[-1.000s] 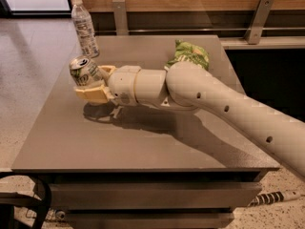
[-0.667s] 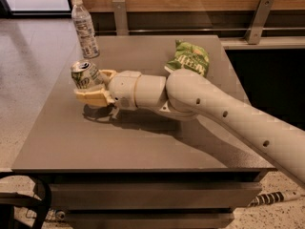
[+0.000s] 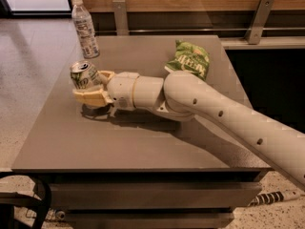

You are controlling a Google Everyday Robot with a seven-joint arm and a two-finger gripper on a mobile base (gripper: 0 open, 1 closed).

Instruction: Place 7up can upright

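the arm (image 3: 214,109) reaches in from about 4 o'clock across the grey tabletop (image 3: 143,147). its gripper (image 3: 89,86) sits toward 9 o'clock on the tabletop, clamped around the 7up can (image 3: 82,75), with one tan finger in front of the can and one behind it. the can leans a little, its silver top tipped toward 11 o'clock. its base is hidden behind the front finger, so i cannot tell whether it touches the tabletop. a clear plastic bottle (image 3: 85,27) stands upright at 11 o'clock, near the can but apart from it. a green chip bag (image 3: 189,58) lies at 1 o'clock.
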